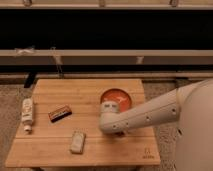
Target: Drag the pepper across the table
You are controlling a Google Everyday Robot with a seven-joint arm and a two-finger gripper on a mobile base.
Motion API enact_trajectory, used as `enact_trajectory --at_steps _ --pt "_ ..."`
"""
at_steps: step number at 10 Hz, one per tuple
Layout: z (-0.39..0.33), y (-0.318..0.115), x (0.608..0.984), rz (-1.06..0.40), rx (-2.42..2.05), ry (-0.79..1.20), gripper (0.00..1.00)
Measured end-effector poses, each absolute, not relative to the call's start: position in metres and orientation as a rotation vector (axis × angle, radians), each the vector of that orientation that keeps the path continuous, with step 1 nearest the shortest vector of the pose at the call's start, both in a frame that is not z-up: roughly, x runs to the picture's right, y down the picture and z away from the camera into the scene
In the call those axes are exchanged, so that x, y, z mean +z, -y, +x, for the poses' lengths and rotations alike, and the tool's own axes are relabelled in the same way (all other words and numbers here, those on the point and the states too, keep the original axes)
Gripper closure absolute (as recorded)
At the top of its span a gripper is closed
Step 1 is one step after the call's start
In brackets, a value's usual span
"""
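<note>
Hand (111, 125) low over table (90, 90) beside bowl (116, 100), fingers hidden, can't tell; pepper unseen — sweep may nudge bowl.

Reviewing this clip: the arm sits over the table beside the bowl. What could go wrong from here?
1. No pepper shows on the table; it may lie hidden under the arm, so a blind drag could miss it.
2. The gripper sits at the arm's end, right against the bowl; a sweep might knock the bowl.
3. A leftward drag could push the brown bar or the pale block along.
</note>
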State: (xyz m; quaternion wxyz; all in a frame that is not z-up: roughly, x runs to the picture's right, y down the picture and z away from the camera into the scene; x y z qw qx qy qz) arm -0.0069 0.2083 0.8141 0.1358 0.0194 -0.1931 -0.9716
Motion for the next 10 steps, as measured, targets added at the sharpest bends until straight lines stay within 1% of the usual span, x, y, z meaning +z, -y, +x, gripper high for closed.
enact_trajectory --at_steps 10 --pt "-0.07 -0.175 0.827 0.168 -2.84 0.588 1.0"
